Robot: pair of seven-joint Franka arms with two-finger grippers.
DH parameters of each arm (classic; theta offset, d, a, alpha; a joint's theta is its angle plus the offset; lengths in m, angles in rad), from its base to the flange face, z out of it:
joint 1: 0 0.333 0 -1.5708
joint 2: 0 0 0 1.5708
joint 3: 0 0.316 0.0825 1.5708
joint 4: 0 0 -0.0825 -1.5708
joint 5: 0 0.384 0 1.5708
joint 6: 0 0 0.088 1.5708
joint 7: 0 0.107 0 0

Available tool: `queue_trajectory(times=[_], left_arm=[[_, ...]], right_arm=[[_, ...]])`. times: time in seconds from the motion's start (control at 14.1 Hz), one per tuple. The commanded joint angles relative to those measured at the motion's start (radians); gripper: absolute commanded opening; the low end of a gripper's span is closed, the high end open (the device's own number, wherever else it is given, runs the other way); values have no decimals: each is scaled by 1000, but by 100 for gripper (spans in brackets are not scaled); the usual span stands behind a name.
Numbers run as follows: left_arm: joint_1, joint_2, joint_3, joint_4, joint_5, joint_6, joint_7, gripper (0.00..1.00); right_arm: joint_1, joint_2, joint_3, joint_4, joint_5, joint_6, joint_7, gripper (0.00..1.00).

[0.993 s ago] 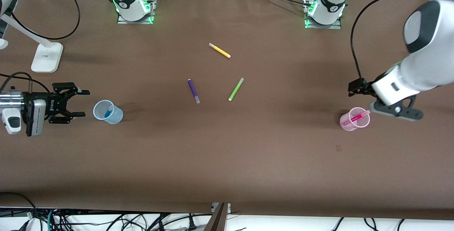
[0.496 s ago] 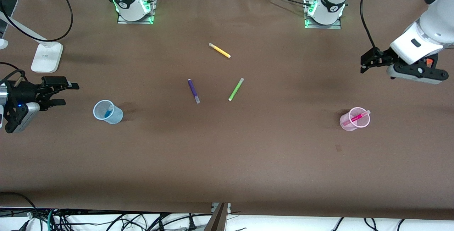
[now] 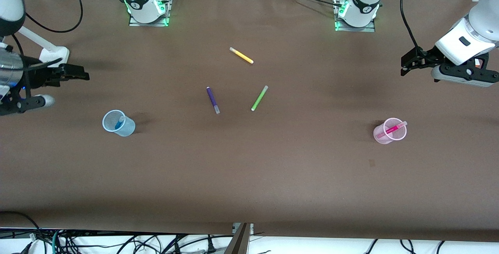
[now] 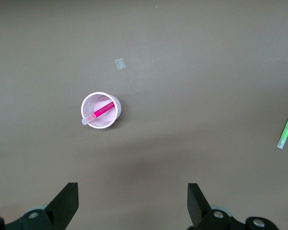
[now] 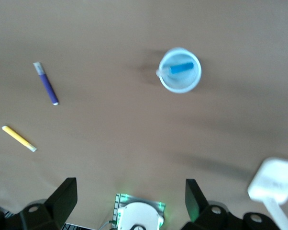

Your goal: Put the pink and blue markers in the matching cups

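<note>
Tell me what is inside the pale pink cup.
The pink marker leans inside the pink cup, its pale cap poking over the rim. The cup's translucent wall blurs its lower end.

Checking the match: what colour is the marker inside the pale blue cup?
Bright blue marker in the pale blue cup; right wrist view shows it best.

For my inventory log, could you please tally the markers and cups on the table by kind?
Markers: 5: pink marker, blue marker, purple marker, green marker, yellow marker.
Cups: 2: pink cup, blue cup.
Total: 7.
</note>
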Motion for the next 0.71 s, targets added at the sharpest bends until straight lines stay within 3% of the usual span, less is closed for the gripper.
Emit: queue_trajectory(times=[0.0,0.14,0.35,0.64], left_arm=[[9,-10,-5,-4,-22,-16,20,100],[9,-10,-7,-4,-22,-16,20,100],[9,-10,-7,-4,-22,-16,20,100],[9,-10,-7,-4,-23,-16,20,100]], right_arm=[[-6,-220,9,-269,-32,94,62,100],[-5,-286,9,-350,-39,116,59,100],[-6,-350,2,-361,-65,114,53,100],[-6,-385,-59,-367,-64,120,53,100]])
